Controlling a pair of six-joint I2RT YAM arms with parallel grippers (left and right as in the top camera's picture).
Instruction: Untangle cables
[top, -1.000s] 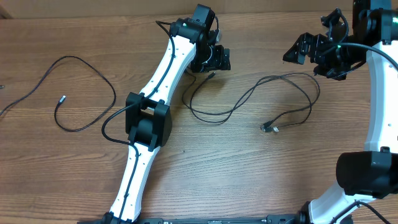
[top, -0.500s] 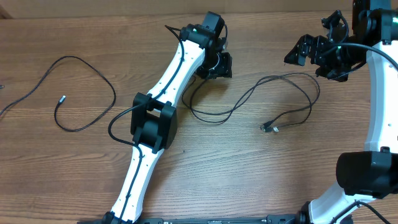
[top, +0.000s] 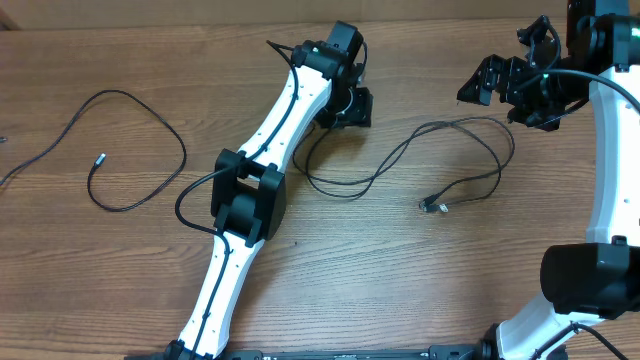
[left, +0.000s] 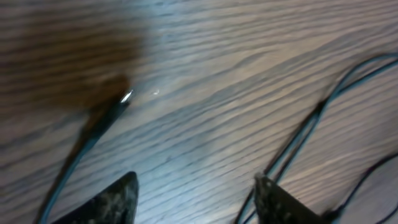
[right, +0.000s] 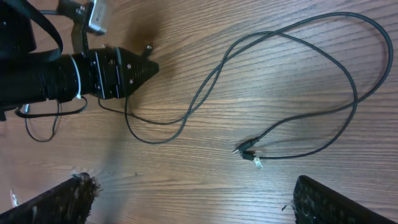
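Observation:
Two thin black cables lie on the wooden table. One cable (top: 183, 150) curls in a loop at the far left, its plug tip free. The other cable (top: 400, 150) snakes across the middle to a silvery plug (top: 430, 205). My left gripper (top: 355, 110) hovers low over that cable's upper left end. In the left wrist view it (left: 196, 186) is open with bare wood between the fingers; a shiny plug tip (left: 126, 95) lies ahead to the left and two strands (left: 305, 134) run past the right finger. My right gripper (right: 196, 193) is wide open, high above the plug (right: 247, 149).
The left arm's white links and black elbow (top: 245, 195) stretch diagonally across the table's middle. The right arm's base and column (top: 600, 250) fill the right edge. The left gripper's black body (right: 118, 71) shows in the right wrist view.
The left arm has dropped slightly over the cable's end since a second ago, and is still moving. Both cables and the right arm have not moved.

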